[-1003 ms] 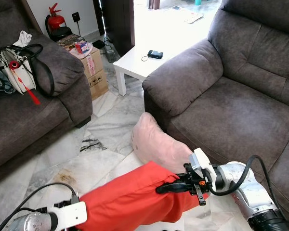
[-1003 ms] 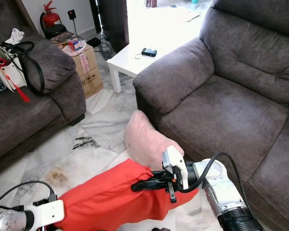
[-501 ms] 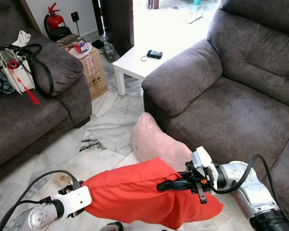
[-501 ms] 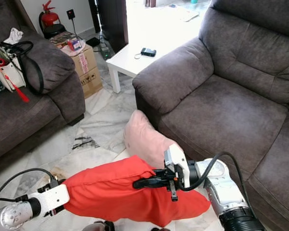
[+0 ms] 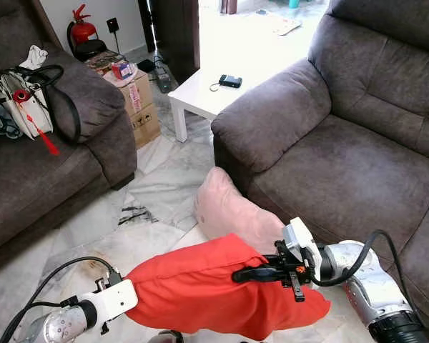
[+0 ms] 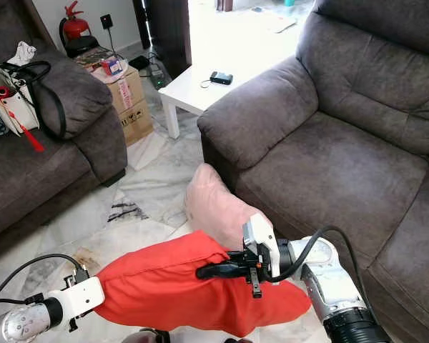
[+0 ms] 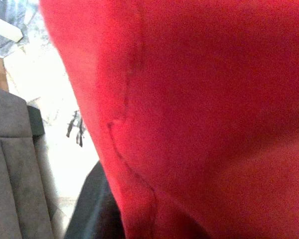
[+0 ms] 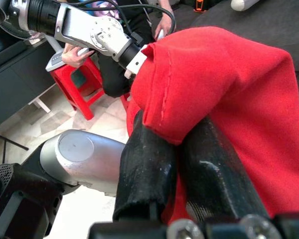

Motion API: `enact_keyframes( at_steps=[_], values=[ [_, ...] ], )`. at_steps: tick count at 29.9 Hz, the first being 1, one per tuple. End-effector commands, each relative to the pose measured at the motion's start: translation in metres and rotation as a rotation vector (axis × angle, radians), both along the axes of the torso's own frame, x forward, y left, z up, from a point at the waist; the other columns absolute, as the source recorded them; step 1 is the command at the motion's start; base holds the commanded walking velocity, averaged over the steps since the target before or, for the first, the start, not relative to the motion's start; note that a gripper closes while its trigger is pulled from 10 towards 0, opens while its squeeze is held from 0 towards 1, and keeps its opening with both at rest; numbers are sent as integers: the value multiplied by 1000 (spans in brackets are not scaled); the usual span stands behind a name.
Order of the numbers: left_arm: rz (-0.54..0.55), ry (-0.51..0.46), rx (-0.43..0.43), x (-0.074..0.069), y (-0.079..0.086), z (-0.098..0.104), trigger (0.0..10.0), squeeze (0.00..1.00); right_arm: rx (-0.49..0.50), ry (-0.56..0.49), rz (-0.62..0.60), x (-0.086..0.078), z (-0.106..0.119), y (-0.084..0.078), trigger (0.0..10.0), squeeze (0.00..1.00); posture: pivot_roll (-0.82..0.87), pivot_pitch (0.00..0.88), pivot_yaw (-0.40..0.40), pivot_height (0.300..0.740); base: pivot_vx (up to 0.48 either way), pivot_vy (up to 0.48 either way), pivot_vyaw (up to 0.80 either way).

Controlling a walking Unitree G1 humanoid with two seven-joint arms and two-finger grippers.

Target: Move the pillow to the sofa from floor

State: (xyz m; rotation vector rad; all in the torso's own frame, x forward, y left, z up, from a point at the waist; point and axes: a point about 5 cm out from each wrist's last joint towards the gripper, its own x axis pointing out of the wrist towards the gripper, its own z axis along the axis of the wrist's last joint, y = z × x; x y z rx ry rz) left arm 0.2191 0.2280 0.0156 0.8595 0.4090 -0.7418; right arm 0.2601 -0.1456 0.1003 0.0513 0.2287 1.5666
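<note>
A red pillow [image 5: 200, 293] hangs low over the marble floor between my two arms. My right gripper [image 5: 237, 275] is shut on a fold of its upper seam, and the right wrist view shows both black fingers [image 8: 144, 169] pinching that red fabric. My left gripper [image 5: 131, 303] is shut on the pillow's left end, its fingers buried in the cloth; red fabric [image 7: 199, 109] presses close to the left wrist camera. A pink pillow [image 5: 229, 207] lies on the floor, leaning against the grey sofa [image 5: 343, 164] to my right.
A second grey sofa [image 5: 43, 171] with a handbag [image 5: 25, 100] stands on the left. A cardboard box [image 5: 139, 107] and a white side table [image 5: 207, 89] stand beyond. In the right wrist view, a red stool [image 8: 84, 94] and a person's hand [image 8: 164, 25] lie behind me.
The red pillow has swung forward at its left end since a second ago, still held at both ends. My left wrist has shifted slightly. Little differs over the last half second.
</note>
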Motion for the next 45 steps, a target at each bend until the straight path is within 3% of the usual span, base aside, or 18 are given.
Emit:
enact_keyframes(
  at_steps=[1, 23, 27, 28, 30, 31, 35, 39, 41, 45],
  values=[
    [7, -11, -24, 1, -2, 1, 0, 0, 64, -61, 22, 4, 13, 8, 10000, 0, 180, 166, -9, 740, 0, 0, 0],
    [44, -40, -75, 7, -5, 4, 0, 0, 80, -36, -98, 6, 0, 4, 10000, 0, 176, 165, -5, 740, 0, 0, 0],
    [99, -109, -100, 15, -8, 11, 0, 0, 95, -90, -358, 29, -3, 2, 10000, 0, 173, 164, -8, 740, 0, 0, 0],
    [126, -137, -117, 18, -8, 14, 1961, 0, 92, -101, -412, 32, -4, 1, 10000, 0, 173, 162, -11, 740, 0, 0, 0],
    [144, -156, -129, 20, -8, 15, 1961, 0, 89, -109, -446, 34, -4, 1, 10000, 0, 173, 162, -11, 740, 0, 0, 0],
    [176, -199, -169, 24, -11, 20, 10000, 0, 77, -108, -545, 40, -9, -2, 10000, 0, 173, 163, -12, 740, 0, 0, 0],
    [239, -267, -306, 31, -20, 35, 10000, 0, 35, -101, -699, 42, -25, -4, 10000, 0, 170, 165, -14, 740, 0, 0, 0],
    [232, -251, -329, 32, -22, 36, 10000, 0, -1, -108, -825, 47, -33, -9, 10000, 0, 172, 163, -16, 740, 0, 0, 0],
    [226, -253, -333, 32, -24, 38, 10000, 0, -46, -114, -964, 52, -40, -17, 10000, 0, 169, 162, -15, 740, 0, 0, 0],
    [234, -266, -352, 35, -24, 42, 10000, 0, -96, -108, -1010, 50, -49, -20, 10000, 0, 169, 153, -18, 740, 0, 0, 0]
  ],
)
